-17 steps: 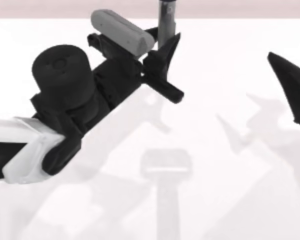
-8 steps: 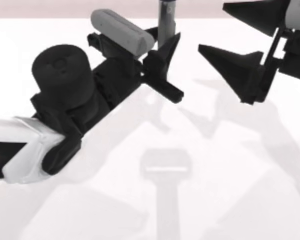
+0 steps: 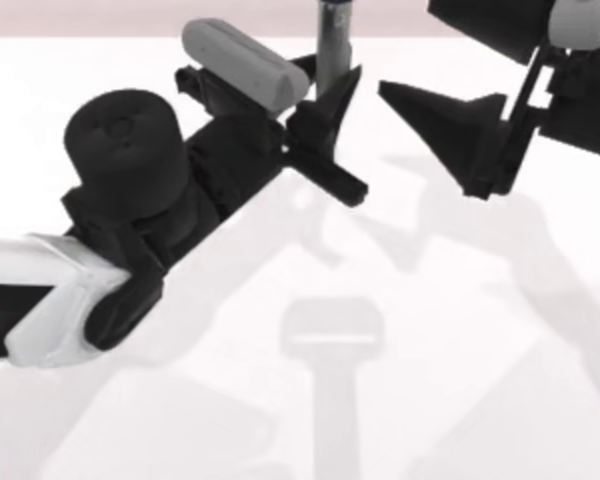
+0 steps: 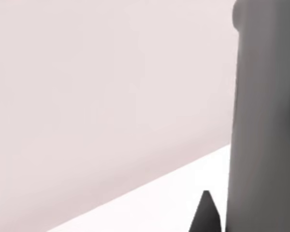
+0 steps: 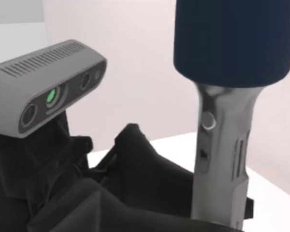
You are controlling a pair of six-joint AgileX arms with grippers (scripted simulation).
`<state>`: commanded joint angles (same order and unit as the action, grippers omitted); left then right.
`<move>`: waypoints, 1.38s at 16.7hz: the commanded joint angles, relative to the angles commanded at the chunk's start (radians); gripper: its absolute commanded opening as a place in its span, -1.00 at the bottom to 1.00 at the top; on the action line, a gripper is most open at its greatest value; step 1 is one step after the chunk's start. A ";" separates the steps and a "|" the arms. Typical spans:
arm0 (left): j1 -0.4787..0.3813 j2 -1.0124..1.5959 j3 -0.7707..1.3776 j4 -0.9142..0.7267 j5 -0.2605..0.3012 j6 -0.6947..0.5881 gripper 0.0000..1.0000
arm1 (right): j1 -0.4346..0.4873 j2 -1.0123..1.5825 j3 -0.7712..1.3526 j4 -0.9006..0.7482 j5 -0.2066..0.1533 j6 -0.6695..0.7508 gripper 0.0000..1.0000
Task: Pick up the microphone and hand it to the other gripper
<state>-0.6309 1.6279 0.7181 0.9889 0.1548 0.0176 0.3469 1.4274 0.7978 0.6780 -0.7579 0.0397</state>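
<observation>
Top view shows the left gripper (image 3: 330,105) clamped on the upright mic (image 3: 332,45) at the far edge, so the spread right gripper (image 3: 450,65) should close squarely around its handle.

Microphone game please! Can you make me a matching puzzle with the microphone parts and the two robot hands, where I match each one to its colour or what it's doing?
Things:
1. Microphone head
2. Microphone handle
3. Left hand
4. Right hand

Descriptions:
A. Plain grey, with a small round button on it
B. Open, fingers spread, near the microphone but not touching it
C. Dark navy blue and wider than the rest
D. Shut on the microphone, holding it upright

Right pairs: 1-C, 2-A, 3-D, 4-B
</observation>
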 joint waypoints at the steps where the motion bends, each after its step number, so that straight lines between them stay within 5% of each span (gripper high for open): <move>1: 0.000 0.000 0.000 0.000 0.000 0.000 -1.00 | 0.018 0.028 0.028 0.000 0.018 -0.001 1.00; 8: 0.000 0.000 0.000 0.000 0.000 0.000 -1.00 | 0.167 0.247 0.250 -0.012 0.169 -0.009 1.00; 13: 0.000 0.000 0.000 0.000 0.000 0.000 -1.00 | 0.176 0.259 0.264 -0.013 0.179 -0.010 1.00; 23: 0.000 0.000 0.000 0.000 0.000 0.000 -1.00 | 0.176 0.259 0.264 -0.013 0.179 -0.010 -0.51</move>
<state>-0.6309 1.6279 0.7181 0.9889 0.1548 0.0176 0.5231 1.6869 1.0616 0.6652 -0.5792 0.0300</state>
